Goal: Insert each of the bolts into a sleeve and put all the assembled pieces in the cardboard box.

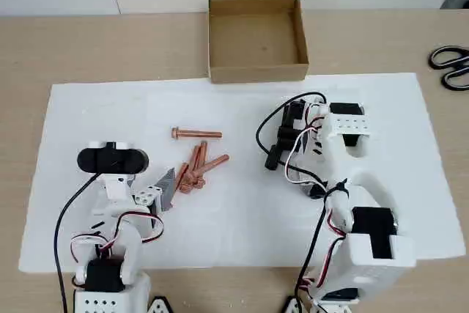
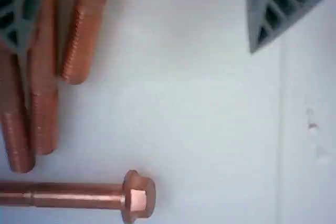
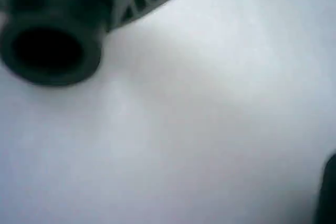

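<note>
The work stands at the first step, by my judgement: the box (image 1: 256,73) at the far edge of the counter (image 1: 88,42) has nothing in it, and no bolt sits in a sleeve yet.

The bolts lie on the white sheet (image 1: 242,232). A lone bolt (image 1: 196,134) lies by itself on the box side, and a bunch of bolts (image 1: 196,168) lies just nearer the arms, touching one another. The left pincer (image 1: 176,181) hangs low over that bunch, released. In the left wrist view its jaws stand wide apart, one over the bunch and the other over bare sheet.

The right pincer (image 1: 282,141) is down at the sheet, well apart from the bolts. A black sleeve (image 3: 50,51) lies right against it, with its open mouth towards the wrist camera. I cannot tell whether the pincer is clenched on the sleeve or only beside it.

The next move, as I judge it, is for the left pincer to take one bolt. The bunch is tight, so closing there may catch two or roll them; the lone bolt looks the cleaner pick. After that the bolt's threaded end has to line up with the sleeve's mouth, which needs the sleeve held steady.
</note>
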Tool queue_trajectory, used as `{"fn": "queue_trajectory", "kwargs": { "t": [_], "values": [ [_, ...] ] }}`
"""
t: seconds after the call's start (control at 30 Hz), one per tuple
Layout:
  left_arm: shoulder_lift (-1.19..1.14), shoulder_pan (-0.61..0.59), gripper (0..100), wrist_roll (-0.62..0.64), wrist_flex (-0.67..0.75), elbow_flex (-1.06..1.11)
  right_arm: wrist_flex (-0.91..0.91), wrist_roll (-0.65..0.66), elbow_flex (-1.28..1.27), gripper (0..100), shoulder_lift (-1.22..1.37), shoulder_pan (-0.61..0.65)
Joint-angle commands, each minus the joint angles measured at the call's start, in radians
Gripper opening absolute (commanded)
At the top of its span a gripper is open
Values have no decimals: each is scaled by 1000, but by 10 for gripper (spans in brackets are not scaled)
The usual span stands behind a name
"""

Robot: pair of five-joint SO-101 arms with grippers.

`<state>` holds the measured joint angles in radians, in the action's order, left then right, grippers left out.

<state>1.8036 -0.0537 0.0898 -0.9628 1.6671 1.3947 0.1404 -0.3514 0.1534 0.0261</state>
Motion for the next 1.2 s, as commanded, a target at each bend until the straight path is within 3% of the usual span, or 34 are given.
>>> {"fn": "queue_trajectory", "kwargs": {
  "t": [0.0,0.33,0.47,0.77,0.9,1.17],
  "values": [
    [9,0,260,-3,25,-2,21,15,55,2,-10,-5],
    [9,-8,260,-8,17,-10,183,17,256,2,-10,-2],
    [5,-69,260,-8,-49,-79,249,17,362,2,-10,-5],
    [-28,-74,260,-86,-183,-271,309,17,466,2,-10,-1],
    [-252,-81,260,-147,-160,-407,309,17,466,2,-10,-1],
    [-1019,-66,260,-158,-227,-966,309,14,466,2,-10,1]
  ]
}}
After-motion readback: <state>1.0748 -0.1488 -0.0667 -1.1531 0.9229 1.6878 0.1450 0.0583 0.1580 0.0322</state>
